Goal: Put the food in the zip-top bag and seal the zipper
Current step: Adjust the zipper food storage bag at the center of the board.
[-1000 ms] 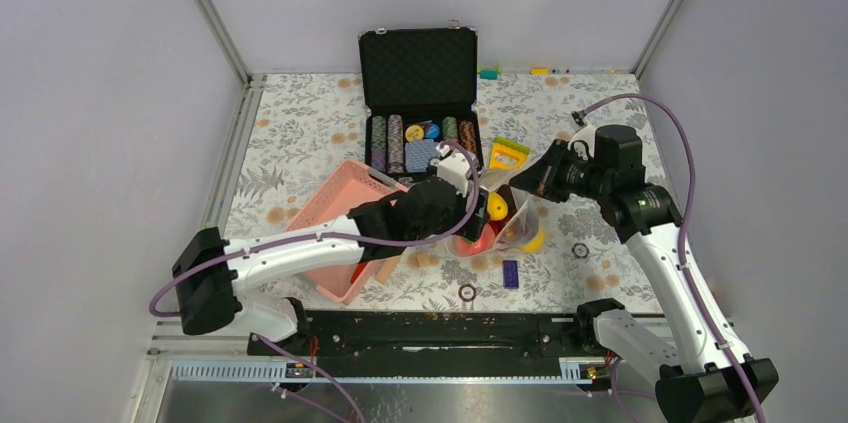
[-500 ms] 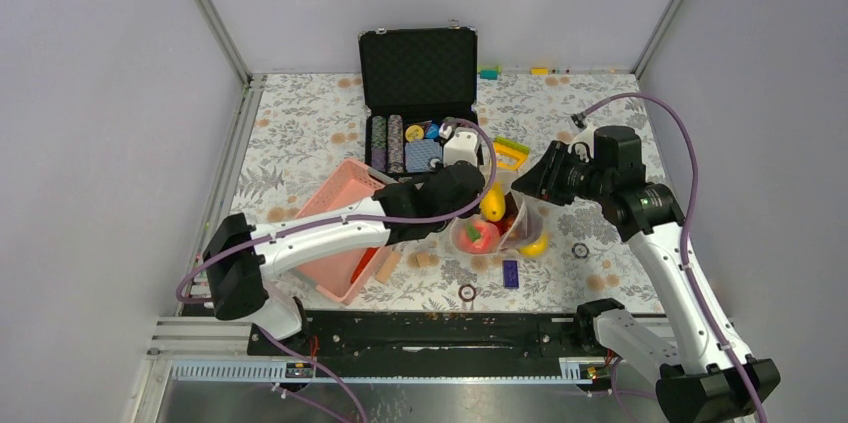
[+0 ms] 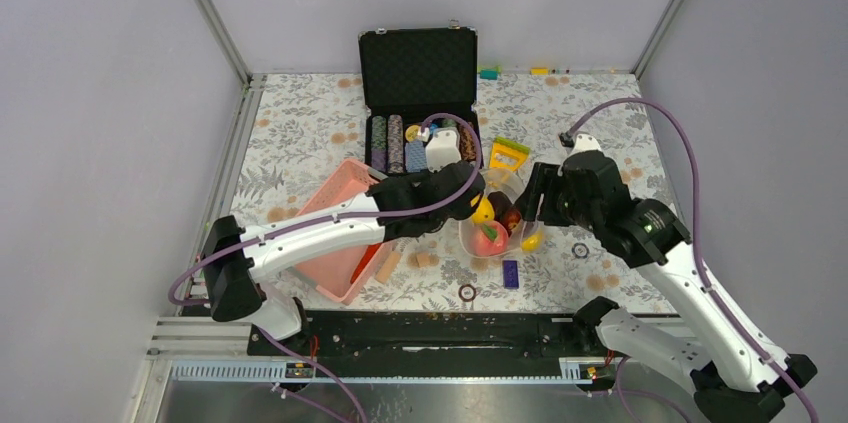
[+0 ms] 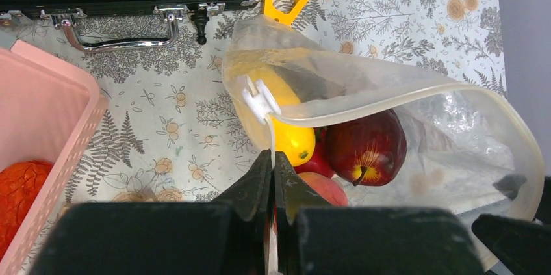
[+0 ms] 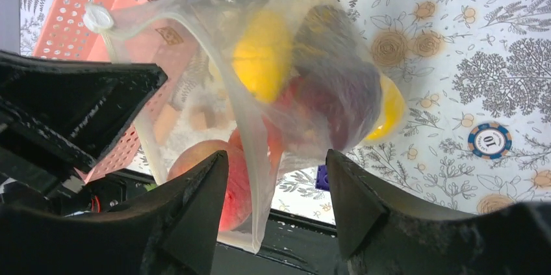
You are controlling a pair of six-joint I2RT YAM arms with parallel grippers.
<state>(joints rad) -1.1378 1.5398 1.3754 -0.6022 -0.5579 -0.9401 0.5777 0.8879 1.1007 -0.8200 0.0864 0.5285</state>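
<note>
Floral-print table [image 3: 300, 133], grey walls all round.

Top view: the zip-top bag [image 3: 505, 246] hangs mid-table between the two arms, to the right of the pink basket [image 3: 340, 208]. The food [image 3: 484, 210] shows inside it as yellow and red pieces. The left gripper [image 3: 474, 201] is at one side of the rim and the right gripper [image 3: 528, 209] at the other.

Left wrist view: fingers pressed together, pinching the zipper [image 4: 390, 99] strip just below its white slider [image 4: 258, 96]. The mouth gapes wide. A red apple [image 4: 367, 145], a yellow fruit and a peach piece sit in the pouch. One orange item [image 4: 19, 187] lies in the basket, possibly food left to load.

Right wrist view: jaws spread, bag film hanging between them, not clamped.

Judgement: loading is nearly done and sealing has not begun.
</note>
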